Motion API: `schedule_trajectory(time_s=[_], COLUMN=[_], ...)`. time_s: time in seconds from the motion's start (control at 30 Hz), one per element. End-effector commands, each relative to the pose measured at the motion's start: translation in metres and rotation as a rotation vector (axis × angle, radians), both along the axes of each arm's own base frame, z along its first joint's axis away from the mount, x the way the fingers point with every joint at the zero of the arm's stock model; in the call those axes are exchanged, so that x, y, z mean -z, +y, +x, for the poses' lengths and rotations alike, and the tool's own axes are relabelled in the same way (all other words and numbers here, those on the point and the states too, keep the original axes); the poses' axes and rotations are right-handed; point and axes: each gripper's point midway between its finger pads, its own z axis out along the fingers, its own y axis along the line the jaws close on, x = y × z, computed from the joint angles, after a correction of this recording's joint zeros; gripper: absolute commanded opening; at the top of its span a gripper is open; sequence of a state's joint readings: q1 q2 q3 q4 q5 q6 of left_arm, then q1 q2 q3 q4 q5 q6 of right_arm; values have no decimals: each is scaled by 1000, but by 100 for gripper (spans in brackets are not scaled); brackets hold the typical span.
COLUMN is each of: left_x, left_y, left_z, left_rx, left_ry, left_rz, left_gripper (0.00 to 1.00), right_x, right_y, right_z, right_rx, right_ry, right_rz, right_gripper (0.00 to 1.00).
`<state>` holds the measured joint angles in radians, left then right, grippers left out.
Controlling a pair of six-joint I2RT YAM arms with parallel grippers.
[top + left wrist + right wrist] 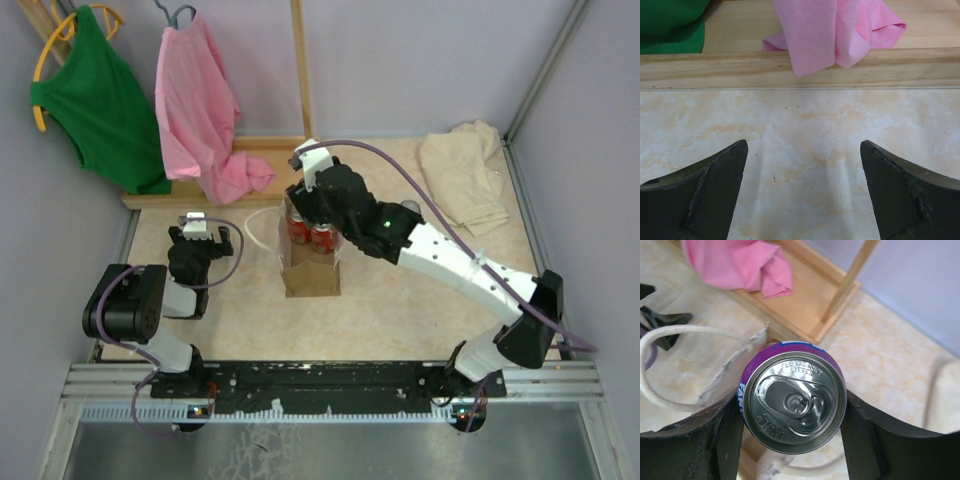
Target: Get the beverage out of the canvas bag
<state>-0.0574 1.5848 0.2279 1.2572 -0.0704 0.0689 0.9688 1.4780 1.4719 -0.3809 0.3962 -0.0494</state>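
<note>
Your right gripper (pixel 794 404) is clamped on the purple can (pixel 794 395), a finger pressed to each side, held up above the canvas bag (pixel 310 275) and the two red cans (pixel 298 232) in it. It is already lifted clear of the bag's wall and the white handle (pixel 650 370); keep the grip firm and carry it away from the wooden rack (pixel 800 305) beyond.

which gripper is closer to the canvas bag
Right. The right gripper is above the canvas bag, shut on a purple can; the left gripper sits open, apart to the bag's left.
</note>
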Motion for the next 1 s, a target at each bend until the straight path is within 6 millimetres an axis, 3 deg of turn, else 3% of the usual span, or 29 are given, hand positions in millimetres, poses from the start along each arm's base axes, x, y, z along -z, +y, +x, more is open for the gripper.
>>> schedule_trajectory(time_s=[0.0, 0.17, 0.27, 0.4, 0.5, 0.7, 0.97], left_x=[-8, -8, -8, -8, -8, -8, -8], left_y=[-2, -2, -2, -2, -2, -2, -2], left_z=[5, 5, 5, 5, 5, 5, 5], left_rx=[3, 2, 3, 2, 3, 2, 3], left_ry=[-31, -31, -31, -30, -31, -31, -31], left_rz=[3, 3, 3, 3, 2, 3, 2], left_gripper=[100, 100, 100, 100, 100, 100, 100], right_x=[-113, -135, -137, -119, -93, -3, 87], right_y=[-56, -121, -167, -221, -249, -264, -237], right_z=[-2, -7, -12, -13, -17, -25, -26], right_rx=[178, 413, 575, 703, 755, 782, 701], right_ry=[-245, -328, -347, -281, -216, -46, 86], right_rz=[150, 126, 108, 124, 138, 116, 160], right_gripper=[0, 0, 0, 0, 0, 0, 0])
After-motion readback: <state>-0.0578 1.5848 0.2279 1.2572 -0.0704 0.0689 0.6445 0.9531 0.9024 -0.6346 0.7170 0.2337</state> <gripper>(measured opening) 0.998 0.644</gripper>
